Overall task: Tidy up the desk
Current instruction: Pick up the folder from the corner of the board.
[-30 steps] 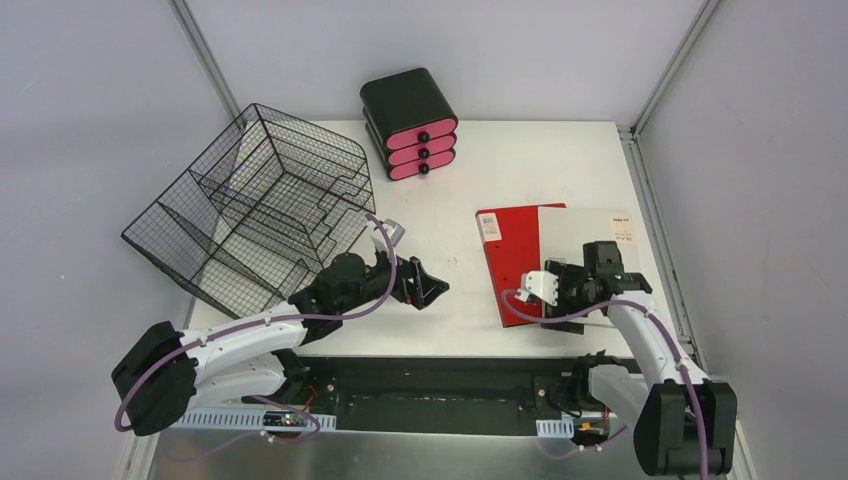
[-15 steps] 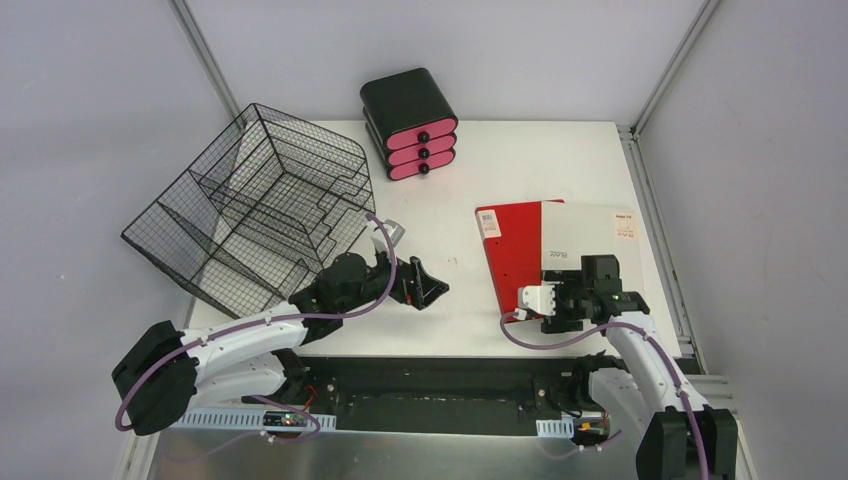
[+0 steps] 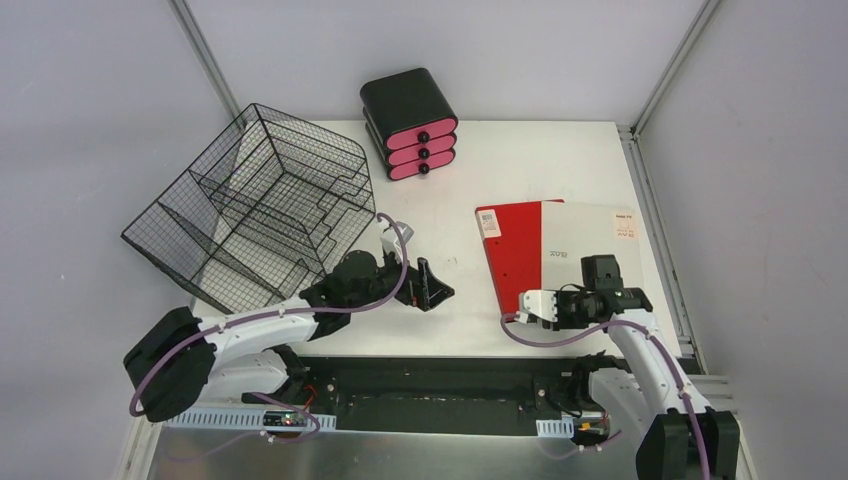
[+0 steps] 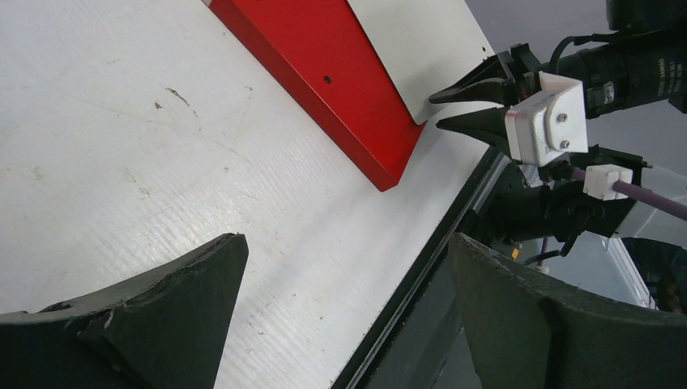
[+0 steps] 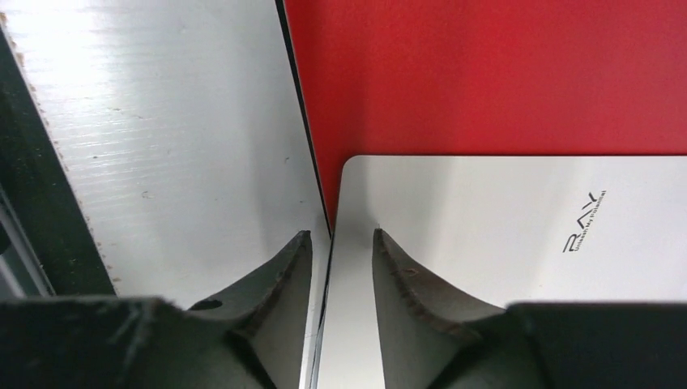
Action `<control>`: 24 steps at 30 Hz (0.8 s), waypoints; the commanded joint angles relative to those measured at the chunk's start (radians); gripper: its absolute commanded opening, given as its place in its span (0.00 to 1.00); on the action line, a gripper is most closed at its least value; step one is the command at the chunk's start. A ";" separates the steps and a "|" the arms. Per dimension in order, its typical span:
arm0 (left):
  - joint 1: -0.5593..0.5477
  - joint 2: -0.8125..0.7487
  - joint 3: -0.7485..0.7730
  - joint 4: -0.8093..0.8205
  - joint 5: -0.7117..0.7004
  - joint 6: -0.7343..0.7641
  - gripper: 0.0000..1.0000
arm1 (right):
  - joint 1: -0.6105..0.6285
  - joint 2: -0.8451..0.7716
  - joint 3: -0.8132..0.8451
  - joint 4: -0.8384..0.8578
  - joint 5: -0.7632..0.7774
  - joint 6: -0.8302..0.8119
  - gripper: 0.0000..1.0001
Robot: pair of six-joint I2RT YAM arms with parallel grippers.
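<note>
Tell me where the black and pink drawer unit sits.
In the top view, the drawer unit stands at the far edge of the desk near the middle, right of the wire tray, beyond and left of the notebook.

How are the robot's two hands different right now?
The left hand has its fingers spread wide; the right hand shows only a narrow gap. The left hand is above bare desk; the right hand is at the edge of the notebook, by its white cover's corner. Both have black fingers and hold nothing.
</note>
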 commanded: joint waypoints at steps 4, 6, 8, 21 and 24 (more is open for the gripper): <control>-0.010 0.078 0.048 0.136 0.073 -0.065 0.99 | 0.004 -0.020 0.078 -0.076 -0.045 0.038 0.25; -0.010 0.096 0.055 0.143 0.083 -0.071 0.99 | 0.003 -0.021 0.079 -0.067 -0.044 0.057 0.22; -0.011 0.108 0.058 0.152 0.088 -0.077 0.99 | 0.004 -0.022 0.084 -0.068 -0.045 0.067 0.22; -0.012 0.210 0.067 0.270 0.145 -0.129 0.99 | -0.112 0.020 0.203 -0.070 -0.113 0.314 0.40; -0.011 0.251 0.071 0.298 0.147 -0.138 0.99 | -0.189 0.080 0.260 -0.057 -0.121 0.445 0.43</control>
